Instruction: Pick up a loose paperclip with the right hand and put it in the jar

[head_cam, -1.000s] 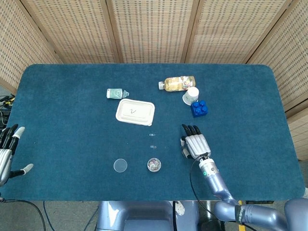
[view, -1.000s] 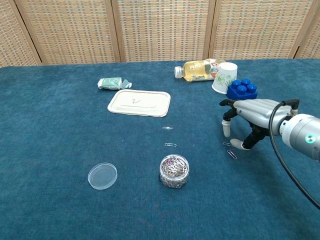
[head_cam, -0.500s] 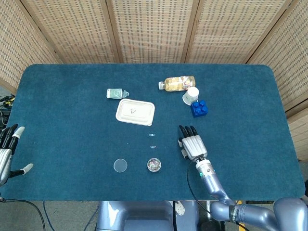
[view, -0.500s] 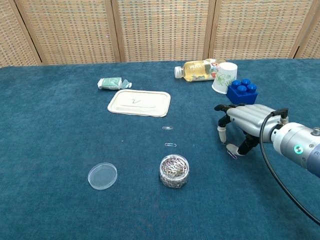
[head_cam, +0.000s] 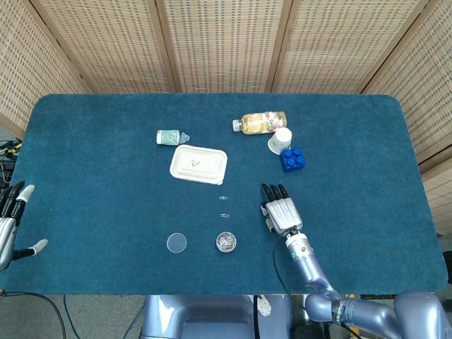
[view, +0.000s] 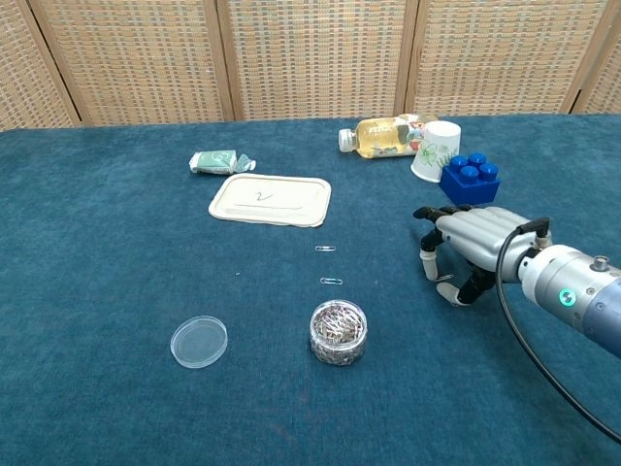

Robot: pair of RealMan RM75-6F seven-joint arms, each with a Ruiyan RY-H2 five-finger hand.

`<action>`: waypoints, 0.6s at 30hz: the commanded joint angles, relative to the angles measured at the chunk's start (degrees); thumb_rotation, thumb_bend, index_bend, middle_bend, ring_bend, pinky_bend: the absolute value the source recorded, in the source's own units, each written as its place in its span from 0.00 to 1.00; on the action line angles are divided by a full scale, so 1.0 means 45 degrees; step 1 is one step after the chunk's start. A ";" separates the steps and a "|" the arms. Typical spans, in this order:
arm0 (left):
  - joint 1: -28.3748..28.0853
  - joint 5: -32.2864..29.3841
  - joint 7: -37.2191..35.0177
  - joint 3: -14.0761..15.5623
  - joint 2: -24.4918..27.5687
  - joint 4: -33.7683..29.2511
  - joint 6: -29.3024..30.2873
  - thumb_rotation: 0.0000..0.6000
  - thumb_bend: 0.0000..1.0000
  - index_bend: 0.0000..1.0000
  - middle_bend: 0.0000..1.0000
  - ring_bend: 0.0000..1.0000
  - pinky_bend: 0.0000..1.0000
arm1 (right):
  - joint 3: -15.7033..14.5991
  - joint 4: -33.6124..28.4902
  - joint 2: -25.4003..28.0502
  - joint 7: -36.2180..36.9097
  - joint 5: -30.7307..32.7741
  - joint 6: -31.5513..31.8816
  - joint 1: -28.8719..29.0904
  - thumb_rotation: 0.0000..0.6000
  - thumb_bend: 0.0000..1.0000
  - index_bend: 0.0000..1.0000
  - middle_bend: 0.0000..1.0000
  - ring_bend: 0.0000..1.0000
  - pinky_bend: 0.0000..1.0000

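Leftward-shifted right hand [view: 464, 254] pinches a paperclip [view: 445, 279], open cloth toward jar [view: 338, 332].

- A table [head_cam: 106, 141] with rounded corners is seen, covered edge to edge in dark teal felt-like cloth.
- Behind it, a folding screen [head_cam: 219, 42] of woven cane panels is set, framed in light wood.
- The screen panels are angled inward at both sides in the head view.
- In the chest view the screen [view: 310, 58] fills the whole background above the table edge.
- Grey floor [head_cam: 92, 314] is glimpsed below the near table edge.
- Lighting is even; shadows are soft.
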 commanded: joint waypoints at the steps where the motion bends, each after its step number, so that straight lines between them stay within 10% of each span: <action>1: -0.0006 -0.0016 0.0013 0.0001 -0.0002 -0.0004 -0.0010 1.00 0.00 0.00 0.00 0.00 0.00 | 0.0007 0.0064 -0.0031 0.0025 -0.0047 -0.0006 -0.0006 1.00 0.40 0.49 0.00 0.00 0.00; 18: -0.0054 -0.0019 0.0175 0.0039 -0.0061 -0.0039 -0.0070 1.00 0.00 0.00 0.00 0.00 0.00 | 0.0011 0.0666 0.0059 0.0454 -0.0815 0.0307 -0.0171 1.00 0.53 0.66 0.01 0.00 0.00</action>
